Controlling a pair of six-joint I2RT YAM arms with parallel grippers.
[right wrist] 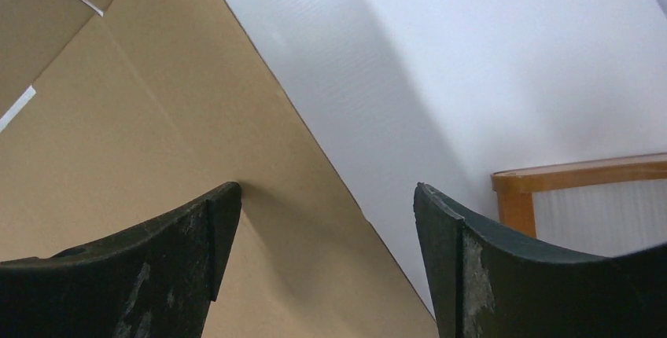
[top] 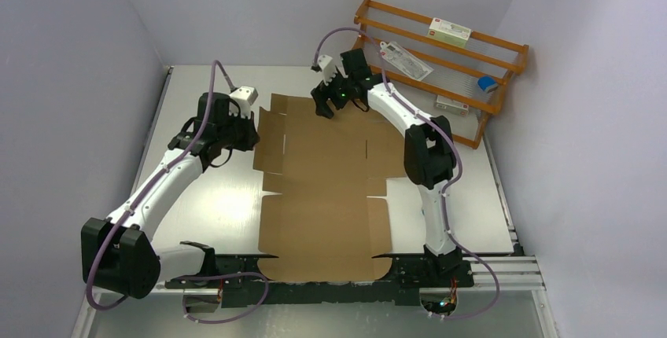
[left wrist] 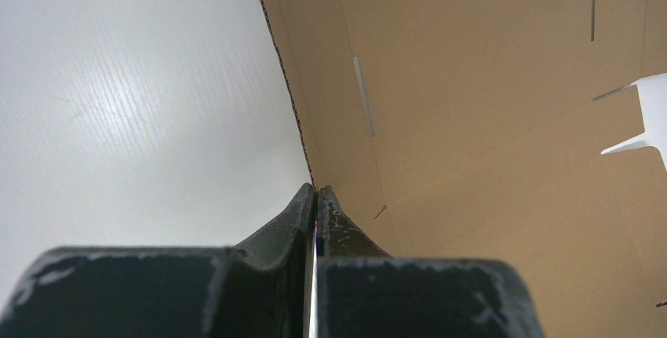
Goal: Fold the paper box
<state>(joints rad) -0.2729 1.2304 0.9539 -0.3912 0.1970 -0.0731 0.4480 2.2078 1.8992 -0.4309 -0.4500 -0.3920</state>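
Sheet state: the plain brown corrugated cardboard mailer box (top: 322, 189) is an unfolded die-cut sheet. It lies mostly flat in the middle of the white counter (top: 204, 196). In the left wrist view its left side flap looks tilted up off the counter.

The left tool (left wrist: 315, 190) has its fingers pressed together, tips right at that flap's outer edge. The edge runs in between them, so I judge this a pinch, not a nudge.

The right tool (right wrist: 326, 196) has its jaws wide apart and holds nothing. An edge at the sheet's far end runs between them.

Handling, judged:
- light, and stiff across the panels
- bends readily only at the scored creases
- smooth face, likely to slide on the counter

Take flaps by their free edges and pin the base panel with the other tool.
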